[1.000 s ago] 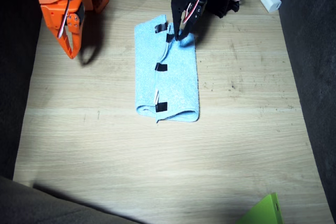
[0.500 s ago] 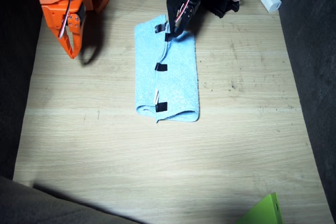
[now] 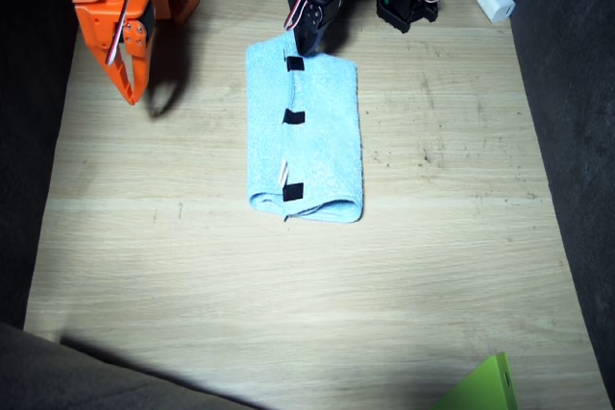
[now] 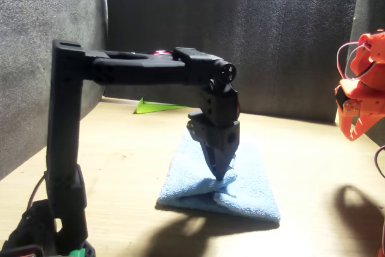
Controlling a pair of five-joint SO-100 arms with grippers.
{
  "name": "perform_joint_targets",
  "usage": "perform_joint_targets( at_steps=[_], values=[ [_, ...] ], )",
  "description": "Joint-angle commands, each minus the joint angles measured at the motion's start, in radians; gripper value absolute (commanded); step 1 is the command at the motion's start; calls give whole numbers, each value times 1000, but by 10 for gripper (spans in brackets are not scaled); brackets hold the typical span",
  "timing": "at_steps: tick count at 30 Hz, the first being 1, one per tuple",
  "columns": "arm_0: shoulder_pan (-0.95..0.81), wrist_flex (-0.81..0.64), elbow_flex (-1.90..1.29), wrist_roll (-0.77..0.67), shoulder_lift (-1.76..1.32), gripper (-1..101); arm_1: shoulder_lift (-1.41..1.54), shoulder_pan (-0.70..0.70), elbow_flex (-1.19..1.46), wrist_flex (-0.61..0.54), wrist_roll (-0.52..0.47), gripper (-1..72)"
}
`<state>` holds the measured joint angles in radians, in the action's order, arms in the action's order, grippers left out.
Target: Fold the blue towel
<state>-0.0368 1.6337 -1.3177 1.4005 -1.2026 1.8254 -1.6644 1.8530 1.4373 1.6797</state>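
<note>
The blue towel (image 3: 322,141) lies folded lengthwise on the wooden table, with black tape marks in a row down its middle seam; in the front view the blue towel (image 4: 240,185) has a raised ridge at its near end. My left gripper (image 3: 304,40), black, points down at the middle of the towel's far edge. Its tip (image 4: 220,174) is shut on that raised edge of cloth. My right gripper (image 3: 130,93), orange, hangs shut and empty above the table well away from the towel, and shows at the edge of the front view (image 4: 355,132).
A lime-green flat piece (image 3: 485,386) lies at the near right table corner. A small white block (image 3: 497,2) sits at the far right. Dark fabric walls border the table on both sides.
The left gripper closed and moved left and towards the far edge, dragging the towel's upper flap edge with it; the tape marks now line up. The right arm stayed still.
</note>
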Motion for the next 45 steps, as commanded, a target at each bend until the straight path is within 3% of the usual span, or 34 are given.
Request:
perform_joint_targets(
  at_steps=[1,10,13,21,27,33,39,45],
  values=[
    [66,55,87,54,37,-4,58,9,9,21,8,0],
    [141,239,491,81,278,-4,64,8,9,31,12,4],
    [135,416,805,84,410,-4,51,2,9,18,14,5],
    [121,426,1129,167,466,-5,11,-43,9,12,46,6],
    [-98,426,1134,17,436,-5,31,-11,11,31,29,4],
    [-299,417,943,-120,399,-5,48,-3,49,9,20,3],
    [-291,373,853,-127,399,-5,46,-9,55,-8,20,3],
    [-210,189,537,-140,291,-5,48,17,60,-9,6,2]
  ],
)
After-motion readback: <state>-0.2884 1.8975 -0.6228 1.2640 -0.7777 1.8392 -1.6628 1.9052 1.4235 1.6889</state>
